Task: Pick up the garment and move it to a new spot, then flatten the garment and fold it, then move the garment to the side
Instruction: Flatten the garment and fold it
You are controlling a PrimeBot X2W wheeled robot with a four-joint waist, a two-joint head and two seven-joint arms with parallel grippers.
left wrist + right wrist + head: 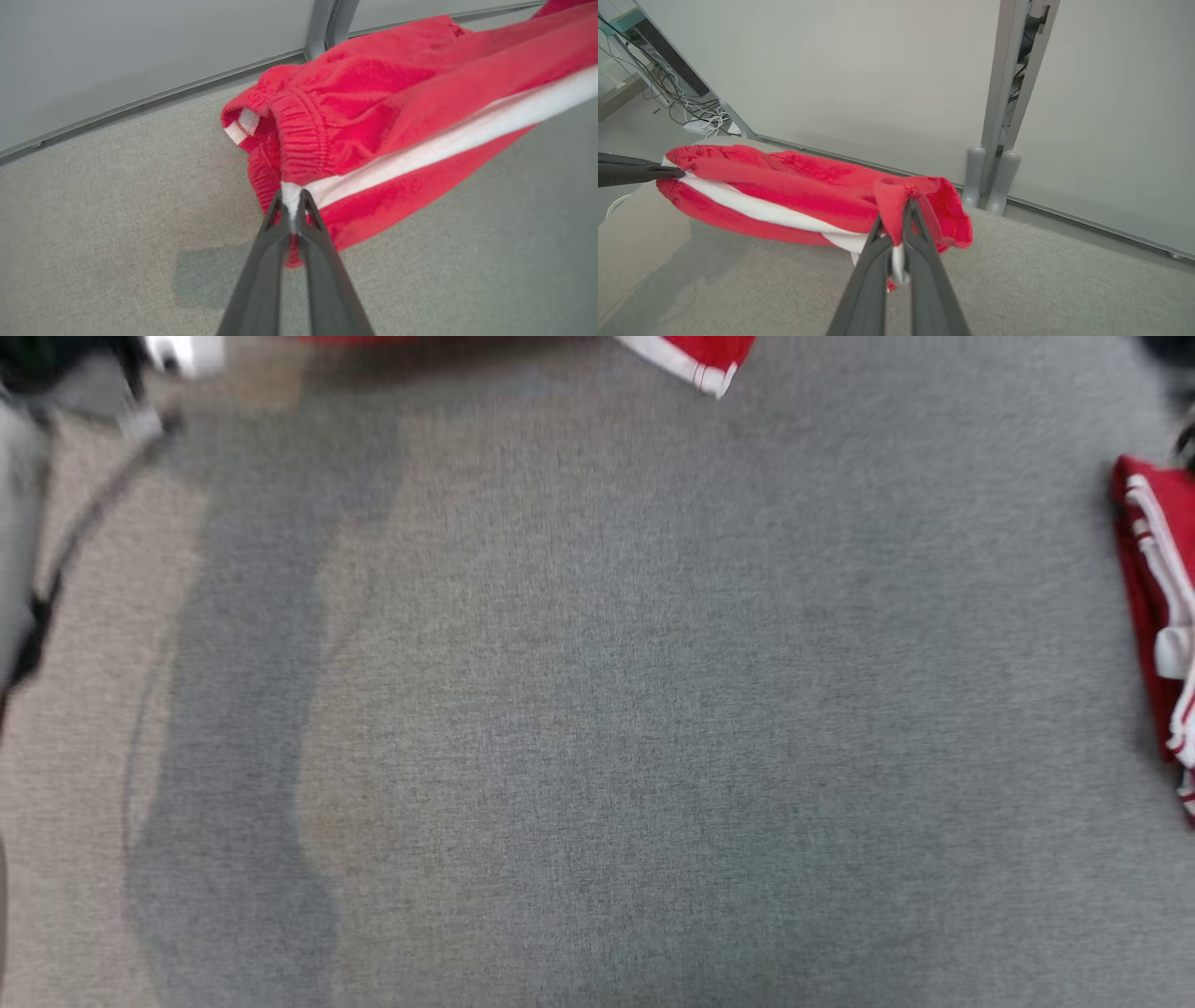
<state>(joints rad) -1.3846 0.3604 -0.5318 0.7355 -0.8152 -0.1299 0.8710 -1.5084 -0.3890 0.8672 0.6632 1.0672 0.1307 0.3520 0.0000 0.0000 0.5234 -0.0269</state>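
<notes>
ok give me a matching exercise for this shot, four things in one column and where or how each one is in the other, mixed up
Column one:
1. left claw
2. right claw
3. white stripe
4. second red garment

Column two:
a. lies on the grey surface at the head view's right edge
b. shut on a red fold of the held garment
c. shut on the stripe's end by the elastic waistband
d. runs along the held garment between the two claws

Pairs: 1-c, 2-b, 3-d, 4-a
</notes>
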